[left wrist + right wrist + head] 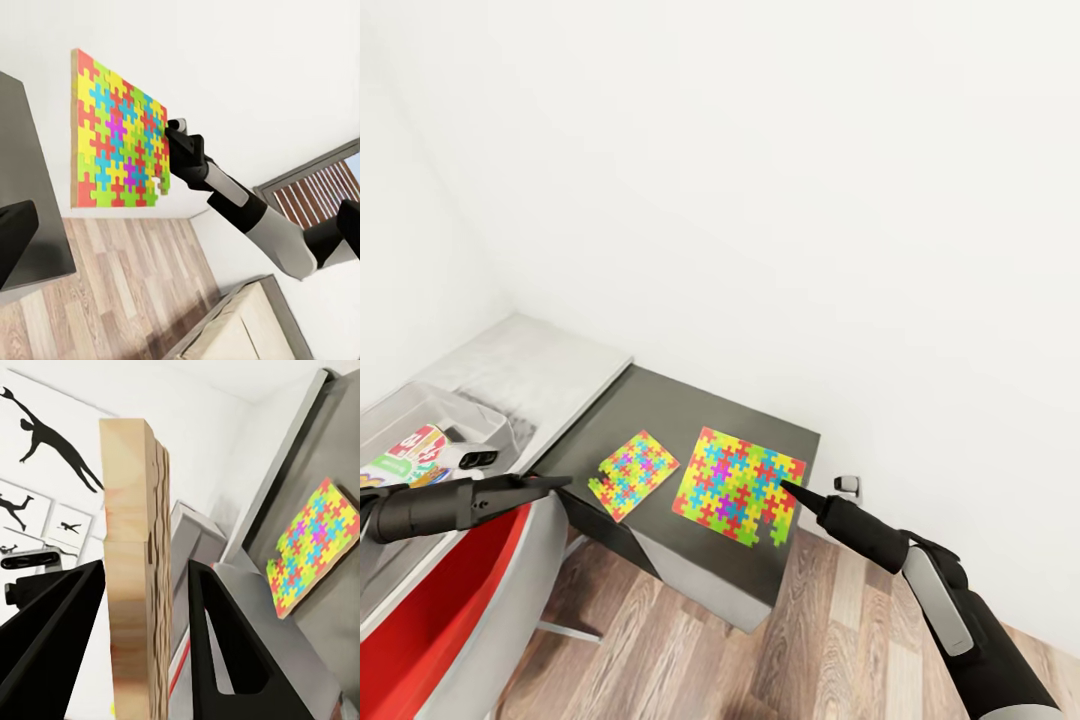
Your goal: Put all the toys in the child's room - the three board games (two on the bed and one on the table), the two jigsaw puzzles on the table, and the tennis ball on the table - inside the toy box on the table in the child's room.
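Your right gripper [792,488], lower right, grasps the larger jigsaw puzzle's [738,486] near edge; its jaws straddle that edge. Left gripper [555,483], lower left: grip state indeterminate. One puzzle remains on the dark desk [660,400], the smaller one [632,473], at left. Toy box [400,415], far left, holds one board game [405,458].

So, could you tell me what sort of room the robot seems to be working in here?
Most likely a child's bedroom or playroom. A colourful jigsaw puzzle lies on the low dark section of a desk, a toy box holds a printed board game, and baseball-player silhouette prints hang on the white wall.
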Tool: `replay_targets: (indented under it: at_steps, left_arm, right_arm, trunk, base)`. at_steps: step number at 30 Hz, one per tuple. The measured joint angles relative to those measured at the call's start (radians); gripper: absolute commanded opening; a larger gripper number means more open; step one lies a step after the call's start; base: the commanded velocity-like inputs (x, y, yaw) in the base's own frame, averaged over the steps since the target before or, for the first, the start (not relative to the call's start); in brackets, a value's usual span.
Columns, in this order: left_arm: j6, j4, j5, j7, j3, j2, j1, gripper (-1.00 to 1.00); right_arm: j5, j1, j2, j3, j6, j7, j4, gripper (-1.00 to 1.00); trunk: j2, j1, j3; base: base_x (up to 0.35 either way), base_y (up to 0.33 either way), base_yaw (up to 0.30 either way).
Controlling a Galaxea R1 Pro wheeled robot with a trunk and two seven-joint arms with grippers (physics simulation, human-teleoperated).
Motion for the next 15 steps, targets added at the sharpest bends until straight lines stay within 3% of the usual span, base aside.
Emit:
replay_targets:
  at_steps: [15]
  left_arm:
    - [-0.001,0.0,0.0,0.0,-0.004,-0.001,0.006,1.0]
  right_arm:
    - [0.004,0.001,0.0,0.003,-0.003,0.001,-0.047,-1.0]
  trunk:
    - [0.0,0.0,0.008]
  base:
    - [0.0,0.0,0.044]
